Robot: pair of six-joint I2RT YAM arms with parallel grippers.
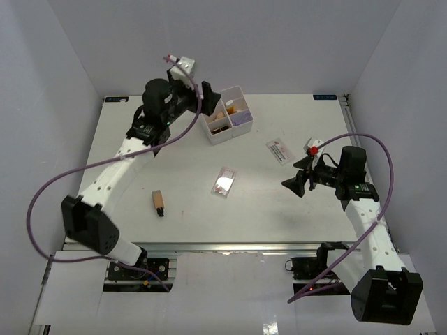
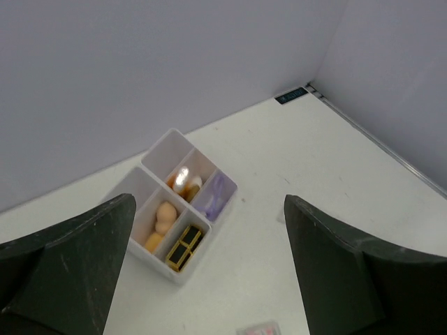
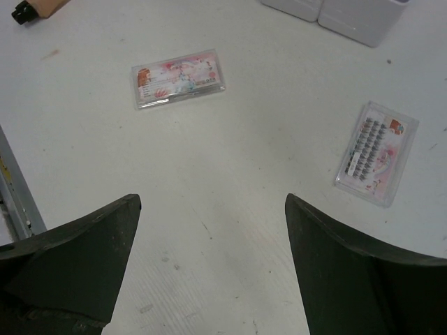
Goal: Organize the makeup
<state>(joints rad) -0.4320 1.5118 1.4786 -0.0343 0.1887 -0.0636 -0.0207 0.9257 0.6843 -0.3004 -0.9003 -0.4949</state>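
Note:
The white box (image 1: 223,137) stands at the back of the table. In the left wrist view its compartments (image 2: 157,267) hold beige sponges (image 2: 162,222), black-gold lipsticks (image 2: 184,247), an orange tube (image 2: 183,180) and a lilac item (image 2: 213,195). My left gripper (image 1: 203,100) hovers just left of the box, open and empty (image 2: 209,269). A tan bottle with a dark cap (image 1: 158,202), a clear pink palette (image 1: 224,181) and a white-red packet (image 1: 278,151) lie loose on the table. My right gripper (image 1: 299,178) is open and empty (image 3: 209,265), right of the palette (image 3: 178,77) and near the packet (image 3: 376,153).
White walls close the table at the back and sides. A metal rail (image 3: 17,202) runs along the table's near edge. The purple cables (image 1: 42,202) loop off both arms.

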